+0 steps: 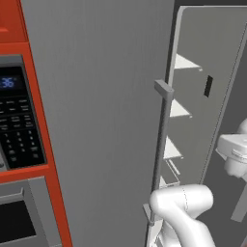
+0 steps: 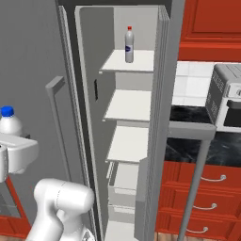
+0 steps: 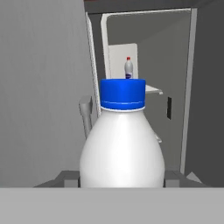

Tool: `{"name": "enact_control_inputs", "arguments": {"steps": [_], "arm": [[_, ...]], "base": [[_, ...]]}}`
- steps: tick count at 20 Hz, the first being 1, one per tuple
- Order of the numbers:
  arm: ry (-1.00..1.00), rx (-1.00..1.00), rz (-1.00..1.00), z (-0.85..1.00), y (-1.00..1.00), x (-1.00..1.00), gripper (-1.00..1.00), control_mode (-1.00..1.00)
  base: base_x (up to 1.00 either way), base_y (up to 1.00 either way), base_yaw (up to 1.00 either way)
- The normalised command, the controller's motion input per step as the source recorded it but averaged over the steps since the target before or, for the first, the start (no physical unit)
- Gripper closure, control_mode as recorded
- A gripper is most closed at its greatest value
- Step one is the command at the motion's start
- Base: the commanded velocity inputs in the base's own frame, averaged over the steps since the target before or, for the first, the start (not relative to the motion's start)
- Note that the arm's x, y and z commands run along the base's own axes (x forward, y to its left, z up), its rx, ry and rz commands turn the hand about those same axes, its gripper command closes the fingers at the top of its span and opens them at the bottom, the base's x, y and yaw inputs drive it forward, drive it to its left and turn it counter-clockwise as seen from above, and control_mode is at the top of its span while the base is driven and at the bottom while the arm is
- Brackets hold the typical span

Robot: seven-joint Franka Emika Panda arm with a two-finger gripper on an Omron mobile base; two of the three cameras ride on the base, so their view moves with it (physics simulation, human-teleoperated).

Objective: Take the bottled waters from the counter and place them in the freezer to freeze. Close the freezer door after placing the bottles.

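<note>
Between the freezer door point(image 2: 155, 117) and the freezer's point(image 2: 94, 94) left wall, white shelves lie open; the red-capped bottle point(image 2: 129, 44) stands upright mid top shelf. The gripper point(image 3: 122, 178) pinches the upright blue-capped bottle point(image 3: 122, 144) outside.

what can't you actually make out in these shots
- Blue-capped bottle's lower body: right base view, hidden by the white arm.
- Red-capped bottle label: too small to read.
- Freezer bottom drawers: right base view, partly hidden by the freezer door.
</note>
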Motion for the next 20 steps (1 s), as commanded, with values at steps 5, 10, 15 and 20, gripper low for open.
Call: {"name": "enact_control_inputs", "arguments": {"steps": [5,10,15,20], "arm": [[0.0,0.0,0.0,0.0,0.0,0.0,1.0,1.0],[0.0,0.0,0.0,0.0,0.0,0.0,1.0,1.0],[0.0,0.0,0.0,0.0,0.0,0.0,1.0,1.0],[0.0,0.0,0.0,0.0,0.0,0.0,1.0,1.0]], "base": [[0.26,-0.08,0.0],[0.38,0.0,0.0],[0.3,0.0,0.0],[0.5,-0.01,0.0]]}}
